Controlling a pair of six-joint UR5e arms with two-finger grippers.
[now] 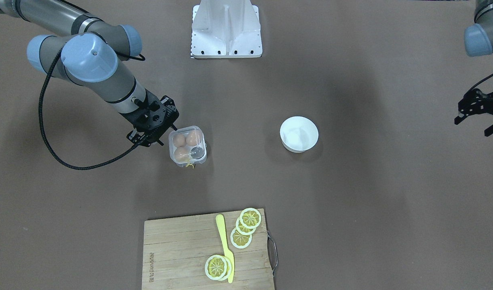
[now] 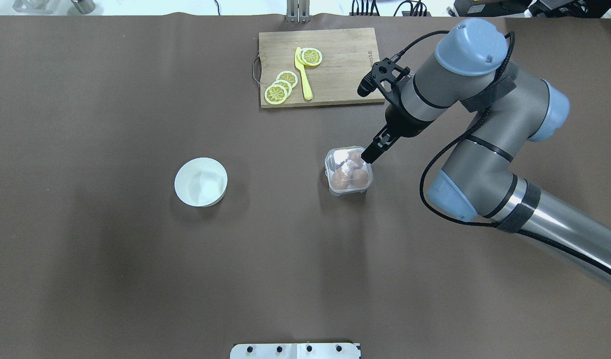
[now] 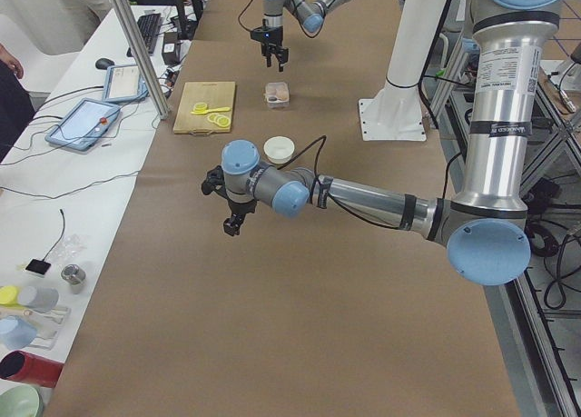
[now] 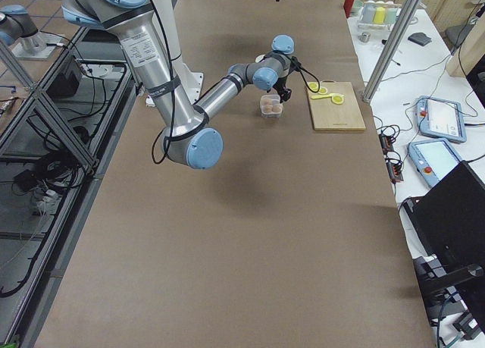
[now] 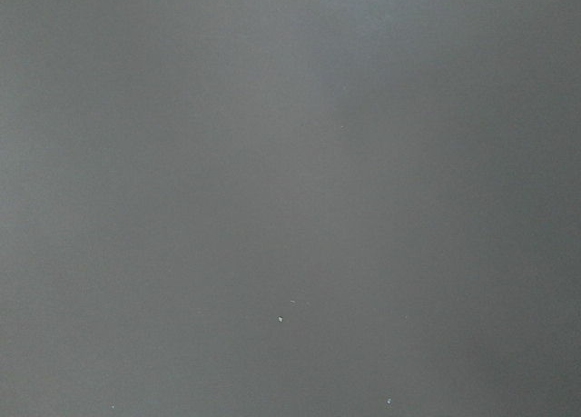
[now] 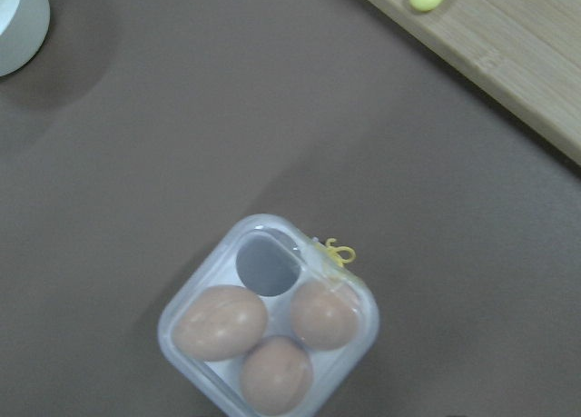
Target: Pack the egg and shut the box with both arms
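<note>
The box (image 1: 202,159) is a clear four-cup carton on the brown table, with yellow string at one edge. It holds three tan eggs (image 6: 222,322), (image 6: 325,312), (image 6: 277,373); one cup (image 6: 267,263) is empty. The clear lid seems to lie down over the cups. My right gripper (image 2: 370,157) has its fingers apart, tip at the carton's edge (image 1: 173,129). My left gripper (image 1: 477,121) hovers far off to the side, fingers spread and empty; the left wrist view shows only bare table.
A white bowl (image 1: 298,134) stands between the two grippers, also in the overhead view (image 2: 201,181). A wooden cutting board (image 1: 178,249) with lemon slices (image 1: 241,237) and a yellow knife (image 1: 224,245) lies beyond the carton. The white stand (image 1: 226,28) is at the robot's side.
</note>
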